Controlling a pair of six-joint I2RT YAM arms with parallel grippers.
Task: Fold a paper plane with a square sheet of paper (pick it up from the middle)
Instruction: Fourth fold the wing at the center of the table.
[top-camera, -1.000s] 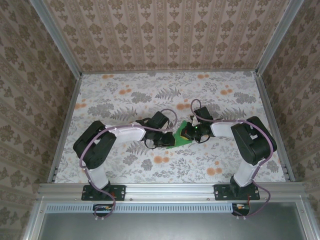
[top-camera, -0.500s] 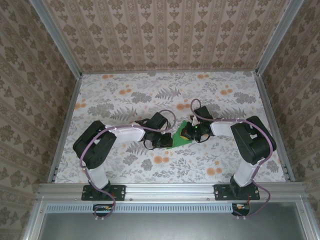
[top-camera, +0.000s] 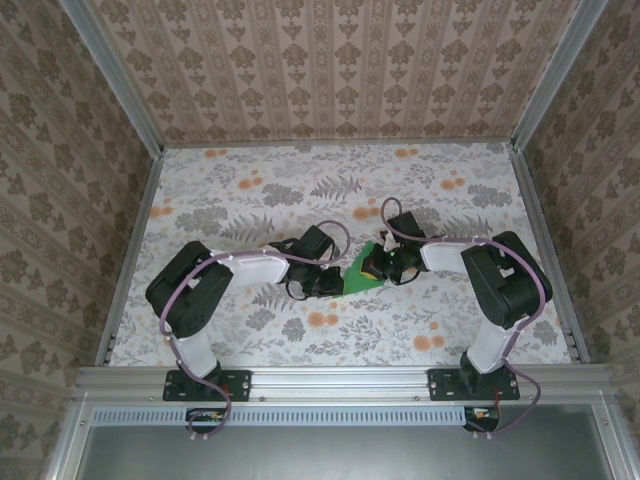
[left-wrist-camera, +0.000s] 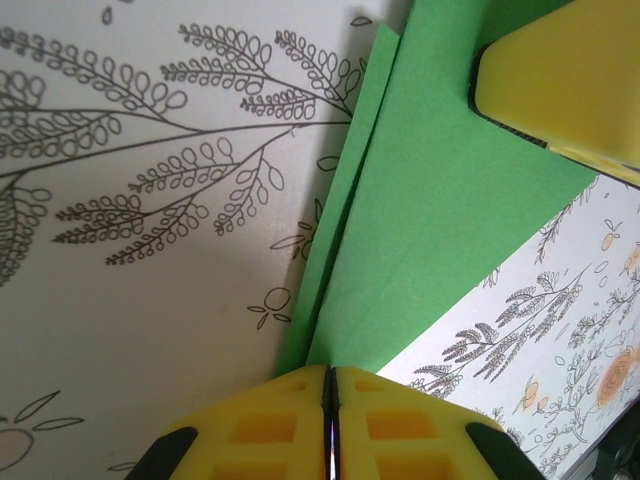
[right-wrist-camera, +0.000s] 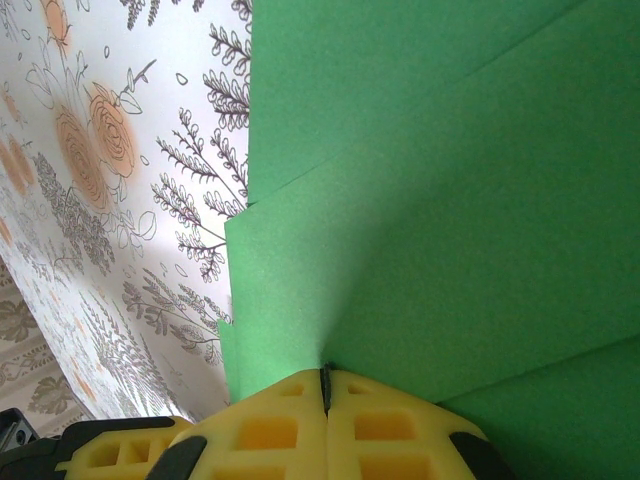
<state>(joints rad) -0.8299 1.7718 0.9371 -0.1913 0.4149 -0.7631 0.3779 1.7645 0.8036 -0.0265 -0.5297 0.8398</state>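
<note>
Floral tablecloth carries the part-folded square sheet of paper at centre. The left gripper, at the sheet's 9 o'clock, is at a folded corner. The right gripper, at 3 o'clock, presses down with jaws closed. A sideways tug could skew the layers.

Bright-green sheet of paper, folded into overlapping layers, edges slightly offset, mid floral table

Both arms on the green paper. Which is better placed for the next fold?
Left, probably: left fingers are at the narrow tip of the green paper, free to swing it over. Right fingers grip farther in on stacked layers, better as anchor.
</note>
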